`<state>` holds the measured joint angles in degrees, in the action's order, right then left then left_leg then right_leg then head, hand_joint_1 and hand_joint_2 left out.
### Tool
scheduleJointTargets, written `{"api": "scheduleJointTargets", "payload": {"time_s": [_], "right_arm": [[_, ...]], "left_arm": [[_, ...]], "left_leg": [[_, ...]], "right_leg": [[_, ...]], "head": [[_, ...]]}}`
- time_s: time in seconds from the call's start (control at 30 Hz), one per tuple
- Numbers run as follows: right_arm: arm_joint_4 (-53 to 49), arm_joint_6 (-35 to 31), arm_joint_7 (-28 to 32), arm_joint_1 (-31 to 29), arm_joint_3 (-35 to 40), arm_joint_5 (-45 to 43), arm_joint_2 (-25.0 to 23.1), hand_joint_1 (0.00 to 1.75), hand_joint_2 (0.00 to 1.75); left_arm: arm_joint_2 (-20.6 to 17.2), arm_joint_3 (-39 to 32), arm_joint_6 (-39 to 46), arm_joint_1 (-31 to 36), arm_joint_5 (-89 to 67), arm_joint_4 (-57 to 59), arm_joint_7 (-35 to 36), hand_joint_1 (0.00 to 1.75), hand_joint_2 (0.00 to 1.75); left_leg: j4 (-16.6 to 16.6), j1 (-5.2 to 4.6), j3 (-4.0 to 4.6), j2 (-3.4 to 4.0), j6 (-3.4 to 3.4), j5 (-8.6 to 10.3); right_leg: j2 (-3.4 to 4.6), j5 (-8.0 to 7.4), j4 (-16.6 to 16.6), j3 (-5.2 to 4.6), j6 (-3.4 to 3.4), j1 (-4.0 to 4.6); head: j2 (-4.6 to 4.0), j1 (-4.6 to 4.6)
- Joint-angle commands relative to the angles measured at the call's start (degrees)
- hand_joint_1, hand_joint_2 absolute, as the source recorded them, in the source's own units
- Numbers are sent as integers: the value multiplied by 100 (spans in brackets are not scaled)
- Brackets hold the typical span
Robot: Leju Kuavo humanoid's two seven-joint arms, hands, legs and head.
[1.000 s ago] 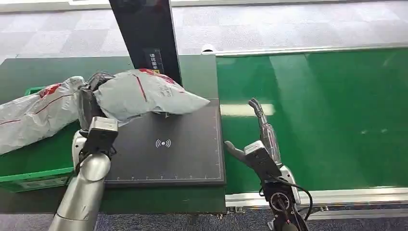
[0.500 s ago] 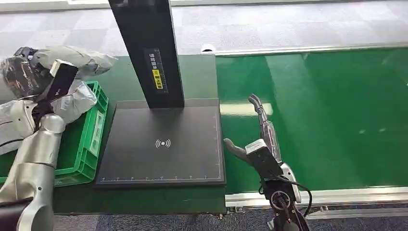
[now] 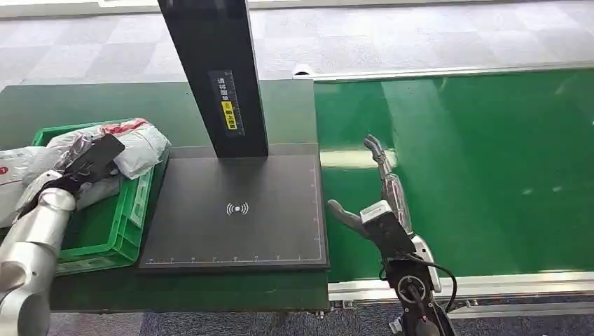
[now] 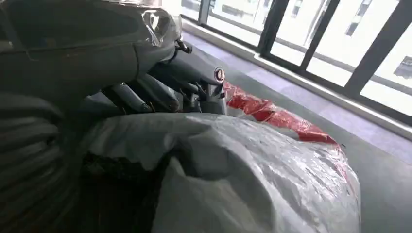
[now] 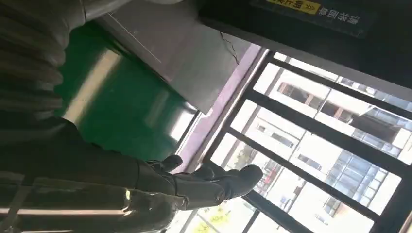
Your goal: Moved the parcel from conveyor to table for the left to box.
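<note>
While the left hand [image 3: 87,162] rests on the grey parcel [image 3: 129,143], that parcel lies in the green crate [image 3: 133,210], just left of the black scanner plate [image 3: 238,210]. Left wrist view: dark fingers [image 4: 145,92] lie against crinkled grey plastic with a red stripe; whether they clamp the parcel or merely touch it, cannot tell. A second grey bag [image 3: 14,171] sits at the crate's far side from the plate, partly out of frame.

Scanner plate lies flat on the dark green table [image 3: 70,105], with a black upright post [image 3: 217,77] rising from its rear edge. Yellow label on the post's face.

Right hand [image 3: 375,203] is just right of the plate, over the green conveyor belt [image 3: 490,168]. Fingers are extended and spread, thumb out toward the plate, holding nothing. Right wrist view confirms the hand [image 5: 194,187] is empty, fingers straight.

Belt's near metal rail [image 3: 518,283] runs right of the plate's front corner.
</note>
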<state>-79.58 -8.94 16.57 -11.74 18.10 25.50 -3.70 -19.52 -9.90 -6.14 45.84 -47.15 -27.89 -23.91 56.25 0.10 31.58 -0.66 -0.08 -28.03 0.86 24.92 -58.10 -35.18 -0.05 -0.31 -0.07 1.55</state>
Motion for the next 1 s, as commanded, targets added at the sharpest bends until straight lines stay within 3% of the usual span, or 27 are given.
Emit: {"api": "scheduleJointTargets", "payload": {"time_s": [0.03, 0.2, 0.23, 0.4, 0.43, 0.53, 0.77, 0.93, 1.0], "right_arm": [[5, 54, -101, -29, -155, 98, 60, 0, 175], [-73, 59, -132, 36, -184, 143, 38, 0, 175], [-91, 42, -146, 58, -185, 154, 38, 0, 175], [-103, 36, -149, 76, -178, 157, 41, 0, 175], [-103, -6, -167, 94, -191, 158, 18, 0, 175], [-42, -68, -180, 133, -187, 183, -81, 0, 175], [403, -126, -136, -165, -92, 188, -178, 0, 175], [431, -134, -140, -191, -108, 171, -190, 0, 175], [437, -140, -153, -215, -129, 168, -212, 0, 175]], "left_arm": [[118, -372, -177, -291, 343, -625, -57, 0, 175], [354, -519, 429, -242, 656, -1188, 323, 0, 175], [534, -923, 812, -236, 1102, -1416, 279, 0, 175], [580, -938, 884, -297, 1257, -1690, 374, 0, 175], [823, -1455, 1391, -325, 1936, -2022, 218, 0, 175], [1054, -1513, 1765, -551, 2893, -2921, 254, 0, 175], [1096, -1102, 1506, -1192, 4773, -3969, 276, 0, 175], [1090, -814, 1406, -1509, 5291, -4190, 228, 0, 175], [1177, -658, 1031, -1756, 5719, -4455, 317, 0, 175]], "left_leg": [[-1, 1, -1, -4, -1, 2], [-5, 9, -3, -14, -2, 3], [-1, 9, -1, -17, -2, 2], [-2, 3, -2, -10, -1, 1], [-3, 2, -4, -8, -1, 1], [0, 6, 4, -10, -1, 2], [-8, 5, -9, 4, -2, 1], [-11, 3, -13, 7, -2, 1], [-19, 5, -19, 2, -3, 4]], "right_leg": [[-9, 0, 3, 3, 2, 2], [-27, 0, 14, 14, 4, 11], [-30, 2, 11, 13, 4, 10], [-19, 2, 6, 8, 3, 4], [-16, 2, 6, 8, 3, 3], [-18, -1, 6, 3, 2, 6], [-3, -3, 15, 12, 4, 6], [0, -2, 15, 14, 3, 4], [-11, -3, 23, 23, 3, 6]], "head": [[0, 0], [0, 0], [0, 2], [0, 0], [0, 0], [0, 0], [0, 0], [0, 0], [0, 0]]}}
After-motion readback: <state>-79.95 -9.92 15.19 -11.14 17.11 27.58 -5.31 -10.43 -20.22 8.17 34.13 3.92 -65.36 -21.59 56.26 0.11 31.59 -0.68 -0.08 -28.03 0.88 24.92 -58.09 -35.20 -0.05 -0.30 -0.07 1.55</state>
